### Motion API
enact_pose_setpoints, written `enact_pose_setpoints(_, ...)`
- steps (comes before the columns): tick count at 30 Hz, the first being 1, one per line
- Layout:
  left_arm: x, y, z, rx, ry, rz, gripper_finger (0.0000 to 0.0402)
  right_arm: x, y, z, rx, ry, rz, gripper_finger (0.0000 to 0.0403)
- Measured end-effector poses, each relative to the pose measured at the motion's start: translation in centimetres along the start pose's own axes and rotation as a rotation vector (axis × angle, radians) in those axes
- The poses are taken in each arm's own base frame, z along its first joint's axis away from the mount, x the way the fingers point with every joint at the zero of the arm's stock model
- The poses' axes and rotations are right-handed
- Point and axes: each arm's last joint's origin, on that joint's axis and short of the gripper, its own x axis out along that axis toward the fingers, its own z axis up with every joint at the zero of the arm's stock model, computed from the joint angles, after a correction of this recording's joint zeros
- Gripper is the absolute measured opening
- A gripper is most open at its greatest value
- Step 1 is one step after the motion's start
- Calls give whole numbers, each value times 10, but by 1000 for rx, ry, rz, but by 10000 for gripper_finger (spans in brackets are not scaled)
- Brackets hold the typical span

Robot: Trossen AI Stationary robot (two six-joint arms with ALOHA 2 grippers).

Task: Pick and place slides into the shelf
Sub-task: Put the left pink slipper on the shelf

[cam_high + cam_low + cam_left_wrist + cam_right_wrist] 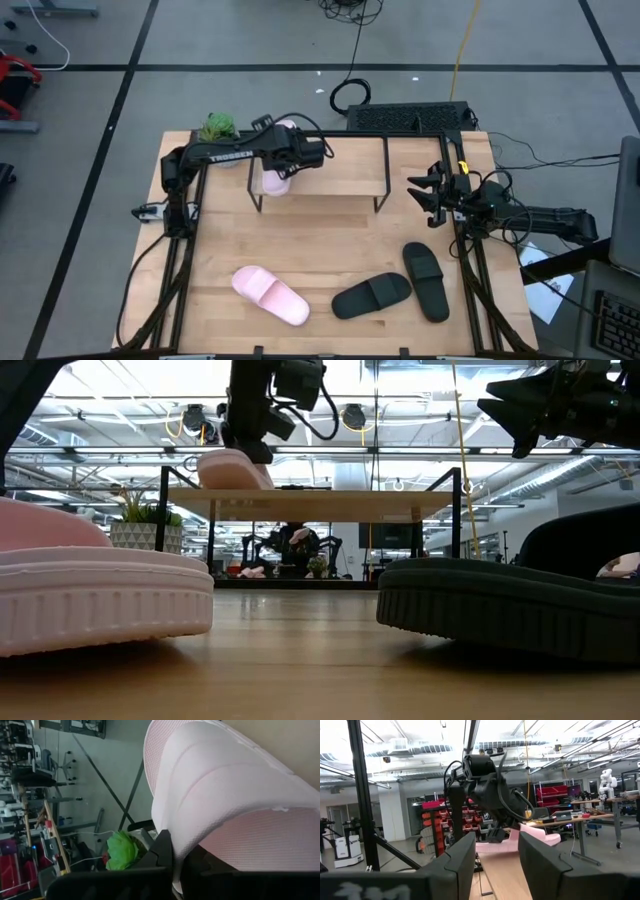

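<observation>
My left gripper (285,160) is shut on one pale pink slide (275,175) over the left end of the shelf (330,160). In the low view that slide (232,468) sits level with the shelf top (330,500). The second pink slide (270,295) lies sole-down on the table's near left. The two black slides (372,295) (425,280) lie on its near right. My right gripper (425,190) hangs open beside the shelf's right end, touching nothing. My left gripper pinches the pink slide at the side of its wide strap (177,845), with one dark finger (162,847) outside it. The fingers come from above, slanting in from the table's left. I cannot tell whether the sole rests on the shelf top or hangs just above it.
A small potted plant (217,128) stands at the table's far left corner, just beside the shelf. The shelf's thin black legs (382,200) stand on the tabletop. Bare tabletop (320,240) lies between the shelf and the slides.
</observation>
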Motion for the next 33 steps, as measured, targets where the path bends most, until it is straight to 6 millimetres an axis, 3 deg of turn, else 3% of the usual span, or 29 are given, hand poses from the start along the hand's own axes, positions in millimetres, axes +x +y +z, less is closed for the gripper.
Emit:
enact_pose_setpoints(25, -1, 1, -1, 34, -9, 19, 0, 0, -1, -3, 0, 36, -5, 141)
enact_pose_setpoints(33, -31, 17, -23, -17, -107, 28, 0, 0, 0, -3, 0, 33, -5, 141)
